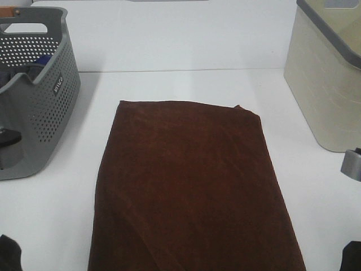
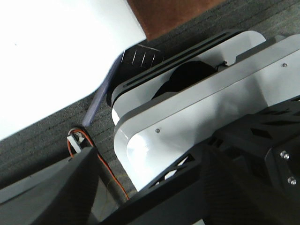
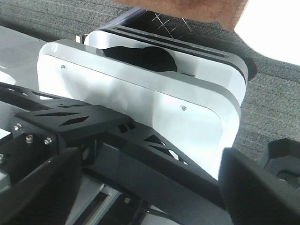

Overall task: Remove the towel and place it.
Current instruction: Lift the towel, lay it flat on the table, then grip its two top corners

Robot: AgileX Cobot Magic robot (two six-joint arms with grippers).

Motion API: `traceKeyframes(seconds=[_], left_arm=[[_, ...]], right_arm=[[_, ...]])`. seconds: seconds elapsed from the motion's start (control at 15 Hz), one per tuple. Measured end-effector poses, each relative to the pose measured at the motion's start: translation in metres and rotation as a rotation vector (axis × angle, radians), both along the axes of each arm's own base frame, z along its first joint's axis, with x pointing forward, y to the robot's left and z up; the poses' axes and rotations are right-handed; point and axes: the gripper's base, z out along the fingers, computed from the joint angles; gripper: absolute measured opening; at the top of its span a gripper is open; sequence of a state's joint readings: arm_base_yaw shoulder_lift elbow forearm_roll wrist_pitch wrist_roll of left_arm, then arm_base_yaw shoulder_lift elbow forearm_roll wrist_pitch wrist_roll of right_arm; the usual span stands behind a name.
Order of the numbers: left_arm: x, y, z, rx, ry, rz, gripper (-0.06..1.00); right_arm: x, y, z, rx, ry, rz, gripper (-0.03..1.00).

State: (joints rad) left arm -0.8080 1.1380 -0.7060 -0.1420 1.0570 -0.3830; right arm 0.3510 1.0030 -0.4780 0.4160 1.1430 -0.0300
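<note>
The dark brown towel [image 1: 192, 186] lies spread flat on the white table [image 1: 186, 84], reaching from the middle to the front edge. A strip of it hangs over the table edge in the left wrist view [image 2: 178, 14] and in the right wrist view [image 3: 187, 7]. My left gripper [image 2: 140, 206] and my right gripper [image 3: 150, 197] are both open and empty, held low in front of the table over the robot's white base and the grey floor. In the high view only dark bits of the arms show, at the bottom left corner [image 1: 8, 251] and the bottom right corner [image 1: 352, 257].
A grey perforated basket [image 1: 51, 107] stands at the left of the table with a blue cloth [image 1: 39, 59] inside. A beige bin [image 1: 324, 84] with a grey rim stands at the right. A small grey part [image 1: 352, 164] sits at the right edge.
</note>
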Motion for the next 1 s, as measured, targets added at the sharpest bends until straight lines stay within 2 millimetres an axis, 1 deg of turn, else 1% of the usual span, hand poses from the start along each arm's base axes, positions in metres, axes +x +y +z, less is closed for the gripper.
traceKeyframes(seconds=[0.07, 0.13, 0.27, 0.33, 0.47, 0.53, 0.6, 0.67, 0.8, 0.93, 1.0], left_arm=[[0.000, 0.000, 0.000, 0.000, 0.000, 0.000, 0.61], [0.004, -0.002, 0.001, -0.023, -0.048, 0.002, 0.61], [0.015, -0.006, 0.004, -0.064, -0.170, 0.013, 0.61], [0.022, -0.008, 0.010, -0.087, -0.243, 0.024, 0.61], [0.039, -0.014, 0.028, -0.140, -0.413, 0.048, 0.61], [0.047, -0.016, 0.039, -0.159, -0.505, 0.050, 0.61], [0.053, -0.017, 0.049, -0.169, -0.584, 0.050, 0.60], [0.060, -0.019, 0.055, -0.163, -0.637, 0.051, 0.58], [0.078, -0.025, 0.060, -0.130, -0.684, 0.071, 0.56], [0.110, -0.027, 0.056, -0.082, -0.677, 0.131, 0.55], [0.126, -0.028, 0.051, -0.057, -0.666, 0.155, 0.55]], right_arm=[[0.000, 0.000, 0.000, 0.000, 0.000, 0.000, 0.76], [0.002, 0.001, 0.003, 0.003, -0.015, -0.001, 0.76], [0.016, 0.005, 0.020, 0.029, -0.117, -0.010, 0.74], [0.025, 0.007, 0.032, 0.040, -0.189, -0.016, 0.71], [0.042, 0.009, 0.060, 0.047, -0.340, -0.018, 0.65], [0.050, 0.009, 0.074, 0.043, -0.414, -0.016, 0.60], [0.058, 0.010, 0.086, 0.036, -0.464, -0.013, 0.55], [0.068, 0.012, 0.094, 0.026, -0.502, -0.012, 0.49], [0.094, 0.018, 0.102, 0.003, -0.527, -0.007, 0.45], [0.123, 0.025, 0.102, -0.042, -0.527, -0.012, 0.44], [0.138, 0.028, 0.100, -0.066, -0.522, -0.024, 0.44]])
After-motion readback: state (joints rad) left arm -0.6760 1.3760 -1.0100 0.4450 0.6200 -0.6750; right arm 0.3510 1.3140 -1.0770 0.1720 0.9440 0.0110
